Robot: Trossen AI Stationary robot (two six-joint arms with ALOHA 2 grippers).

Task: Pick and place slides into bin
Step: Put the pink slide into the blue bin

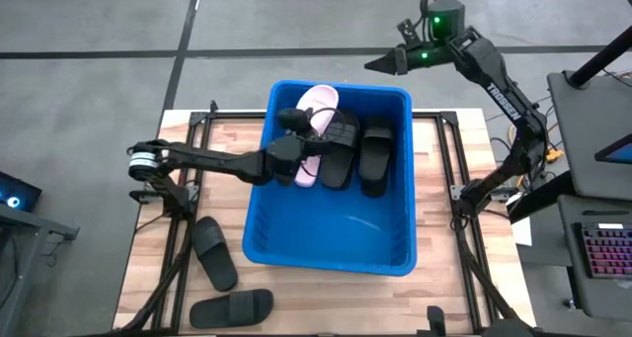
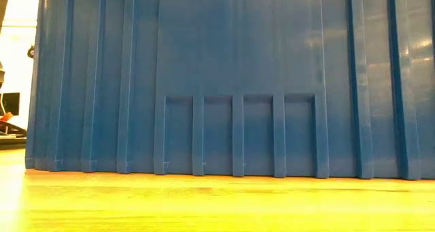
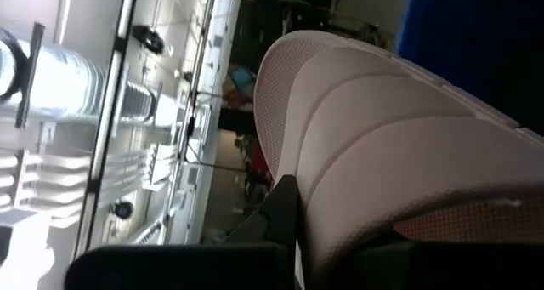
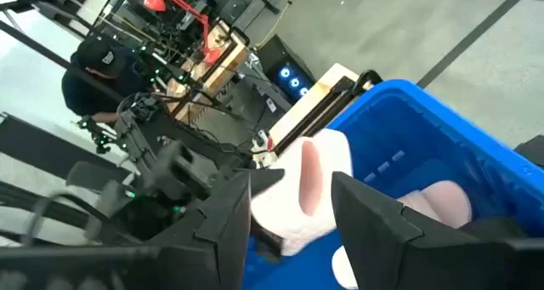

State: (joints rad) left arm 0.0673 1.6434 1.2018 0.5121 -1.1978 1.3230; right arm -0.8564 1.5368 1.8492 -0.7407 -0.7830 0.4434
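The blue bin [image 1: 331,253] stands on the middle of the table; its near wall [image 2: 231,82] fills the low view. Two black slides [image 1: 375,159] lie inside on its floor. My left gripper [image 1: 296,131] reaches over the bin from the table's left and is shut on a pale pink slide [image 1: 318,105], which also shows in the right wrist view [image 4: 308,188]. My right gripper [image 4: 293,213] is open and empty, high beyond the bin's far rim [image 1: 383,62]. Two more black slides [image 1: 214,253] lie sole-down on the table at the near left. My left gripper holds the pink slide at its wide ribbed strap [image 3: 340,196], about mid-length. One dark finger [image 3: 280,209] shows against the strap's edge; the slide hides the other. The fingers come level from the table's left, across the slide. The slide is above the bin, tilted, toward the far left corner.
The second black slide on the table [image 1: 232,307] lies near the near edge. Dark frame rails [image 1: 188,194] cross the table on both sides of the bin. A person [image 4: 102,77] is at a bench beyond the table. A keyboard [image 1: 604,253] sits at the right.
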